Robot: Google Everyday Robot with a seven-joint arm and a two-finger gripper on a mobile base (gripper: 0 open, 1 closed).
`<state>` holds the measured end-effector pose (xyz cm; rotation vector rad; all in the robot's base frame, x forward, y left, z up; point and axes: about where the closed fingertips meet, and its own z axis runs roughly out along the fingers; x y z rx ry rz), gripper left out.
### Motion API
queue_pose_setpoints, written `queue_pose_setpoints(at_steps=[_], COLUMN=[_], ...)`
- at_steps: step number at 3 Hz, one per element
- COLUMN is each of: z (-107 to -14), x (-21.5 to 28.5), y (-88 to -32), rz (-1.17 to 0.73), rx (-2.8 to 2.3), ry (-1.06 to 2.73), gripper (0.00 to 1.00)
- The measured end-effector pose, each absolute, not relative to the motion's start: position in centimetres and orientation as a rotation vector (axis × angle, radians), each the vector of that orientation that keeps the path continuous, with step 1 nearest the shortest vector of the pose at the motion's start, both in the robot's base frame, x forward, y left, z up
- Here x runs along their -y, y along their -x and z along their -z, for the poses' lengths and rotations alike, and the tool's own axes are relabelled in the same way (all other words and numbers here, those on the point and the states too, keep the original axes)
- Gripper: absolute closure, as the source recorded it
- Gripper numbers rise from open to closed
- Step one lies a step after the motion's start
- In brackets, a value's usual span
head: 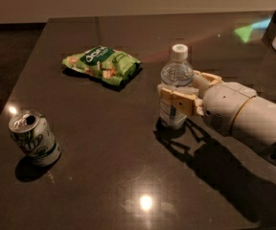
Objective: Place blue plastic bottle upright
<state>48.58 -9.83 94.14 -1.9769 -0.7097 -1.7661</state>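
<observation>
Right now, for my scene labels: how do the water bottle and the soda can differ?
The bottle is clear and capped; the can is green-and-white and opened. The bottle is taller, the can squatter. The gripper, right of centre, clasps the bottle; the can stands free, left. Both are upright on the table.

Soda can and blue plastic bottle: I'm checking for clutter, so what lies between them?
Only bare table, in the camera view. The chip bag lies farther back; the gripper grips the blue plastic bottle.
</observation>
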Motion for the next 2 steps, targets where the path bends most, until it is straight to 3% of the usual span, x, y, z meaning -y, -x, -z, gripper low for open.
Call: queue_pose_setpoints(at_steps=[1, 2], z=[-94.18, -94.18], x=[9.67, 9.67], y=[-48.58, -48.57], rz=[1.762, 1.762], rx=[0.708, 0.708], ry=[1.976, 1.976], gripper=[0.00, 0.00])
